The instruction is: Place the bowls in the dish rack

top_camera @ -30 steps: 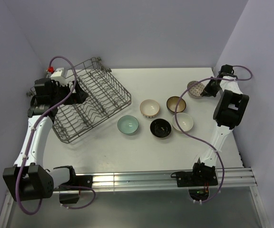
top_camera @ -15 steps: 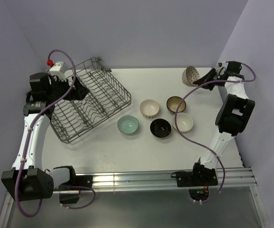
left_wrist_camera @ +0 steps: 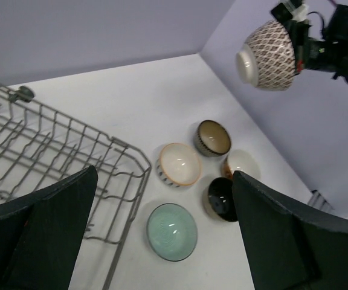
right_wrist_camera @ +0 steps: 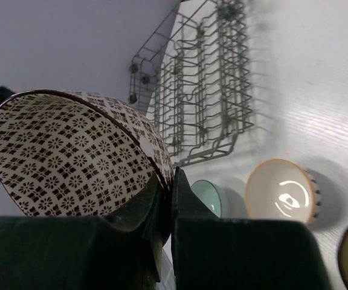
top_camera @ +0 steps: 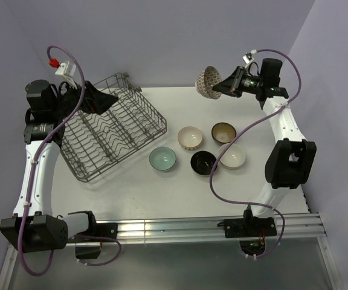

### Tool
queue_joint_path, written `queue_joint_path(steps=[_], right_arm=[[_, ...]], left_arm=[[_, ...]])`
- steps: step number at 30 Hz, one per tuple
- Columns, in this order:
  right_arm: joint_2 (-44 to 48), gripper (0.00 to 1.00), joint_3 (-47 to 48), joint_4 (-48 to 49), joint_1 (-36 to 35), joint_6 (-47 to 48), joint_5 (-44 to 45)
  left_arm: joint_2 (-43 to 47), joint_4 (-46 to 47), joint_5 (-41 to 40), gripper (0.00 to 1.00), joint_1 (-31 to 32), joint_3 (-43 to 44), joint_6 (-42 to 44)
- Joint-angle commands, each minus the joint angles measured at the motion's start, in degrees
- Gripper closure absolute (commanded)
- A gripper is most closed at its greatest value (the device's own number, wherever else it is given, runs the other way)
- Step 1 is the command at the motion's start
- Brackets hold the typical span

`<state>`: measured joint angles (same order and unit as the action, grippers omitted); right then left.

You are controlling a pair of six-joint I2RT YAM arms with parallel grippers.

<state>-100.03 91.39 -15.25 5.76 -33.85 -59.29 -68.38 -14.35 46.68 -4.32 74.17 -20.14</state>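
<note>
The grey wire dish rack (top_camera: 116, 130) stands at the table's left, empty; it also shows in the left wrist view (left_wrist_camera: 47, 151) and the right wrist view (right_wrist_camera: 207, 90). My right gripper (top_camera: 222, 86) is shut on the rim of a brown-and-white patterned bowl (top_camera: 208, 81), held high in the air over the table's far middle; the bowl takes up the left part of the right wrist view (right_wrist_camera: 71, 151). My left gripper (top_camera: 104, 99) is open and empty, raised above the rack's far left corner. On the table lie a teal bowl (top_camera: 162, 159), a cream bowl (top_camera: 190, 138), a black bowl (top_camera: 203, 163), a brown bowl (top_camera: 223, 132) and a white bowl (top_camera: 232, 155).
Purple walls close the back and both sides. A metal rail (top_camera: 192, 228) runs along the near edge with both arm bases on it. A purple cable (top_camera: 234, 142) hangs from the right arm over the bowls.
My right gripper has lifted the patterned bowl from the far right corner and carried it up and left. My left gripper has risen and drawn back over the rack's far left corner.
</note>
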Motion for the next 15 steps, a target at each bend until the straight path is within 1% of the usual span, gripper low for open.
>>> queue_joint_path(steps=[1, 4, 5, 6, 9, 11, 12, 13, 14, 15], right_arm=[[5.54, 1.0, 0.19, 6.38, -3.11, -0.27, 1.27], [7.21, 1.0, 0.01, 5.31, -7.94, 4.48, 3.3], [8.0, 1.0, -0.42, 5.23, -10.04, 5.19, 3.82], [8.18, 1.0, -0.69, 5.05, -11.11, 5.89, 4.26], [9.76, 1.0, -2.44, 5.66, -14.62, 7.91, 6.72], [10.9, 1.0, -3.59, 6.1, -16.3, 9.23, 8.22], [11.08, 1.0, -3.85, 6.28, -17.09, 9.5, 9.09], [11.26, 1.0, -4.03, 6.19, -18.58, 10.02, 9.36], [11.35, 1.0, -4.03, 5.93, -19.2, 10.2, 9.63], [11.26, 1.0, -4.03, 5.67, -19.82, 10.38, 9.8]], left_arm=[[0.27, 10.65, 6.57, 0.0, -0.08, -0.52, -11.04], [-2.63, 13.81, 12.29, 0.0, 0.62, -0.87, -17.2], [-3.25, 16.0, 13.43, 0.01, 0.89, -1.39, -20.95], [-4.12, 19.67, 13.88, 0.01, 1.5, -2.01, -22.91], [-5.01, 26.18, 13.1, 0.0, 3.43, -4.73, -29.33], [-5.45, 28.14, 11.17, 0.0, 4.57, -6.49, -32.92], [-6.23, 28.67, 10.55, 0.0, 7.36, -6.93, -34.25], [-6.67, 31.02, 10.28, 0.0, 8.35, -7.98, -36.0], [-7.11, 33.22, 10.19, 0.01, 9.23, -8.86, -40.46], [-7.64, 35.33, 9.84, 0.01, 11.15, -9.65, -42.5]])
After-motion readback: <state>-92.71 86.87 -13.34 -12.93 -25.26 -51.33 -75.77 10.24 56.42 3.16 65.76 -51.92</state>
